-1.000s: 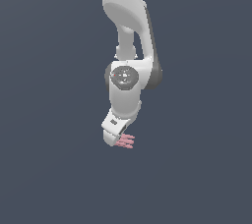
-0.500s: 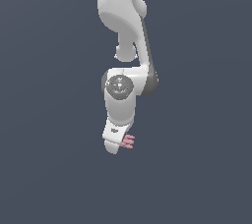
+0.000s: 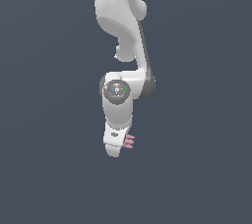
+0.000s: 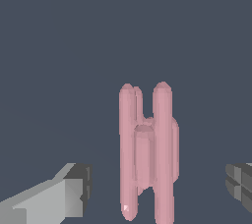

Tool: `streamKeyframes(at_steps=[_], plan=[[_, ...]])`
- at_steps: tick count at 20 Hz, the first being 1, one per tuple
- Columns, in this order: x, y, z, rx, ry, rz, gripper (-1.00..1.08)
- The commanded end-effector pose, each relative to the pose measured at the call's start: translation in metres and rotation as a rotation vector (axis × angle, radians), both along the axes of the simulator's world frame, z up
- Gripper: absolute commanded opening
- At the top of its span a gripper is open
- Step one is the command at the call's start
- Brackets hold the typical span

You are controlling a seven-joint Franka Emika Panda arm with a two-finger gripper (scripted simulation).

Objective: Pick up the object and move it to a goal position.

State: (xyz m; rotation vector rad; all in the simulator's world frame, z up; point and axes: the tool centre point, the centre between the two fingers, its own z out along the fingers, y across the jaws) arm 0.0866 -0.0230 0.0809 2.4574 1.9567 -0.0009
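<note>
Wrist view: gripper (image 4: 157, 188) wide; obj (image 4: 146, 152) between.

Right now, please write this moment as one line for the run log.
arm: lowered over object | fingers: open, one each side of pink rod object, not touching | grasp: not yet | goal: not visible
</note>
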Motion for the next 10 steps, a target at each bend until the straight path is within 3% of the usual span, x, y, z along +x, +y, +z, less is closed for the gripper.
streamKeyframes(at_steps=[1,10], plan=[[0.001,0.000,-0.001,0.001,0.000,0.014,1.00],[0.000,-0.001,-0.016,0.000,0.000,0.013,1.00]])
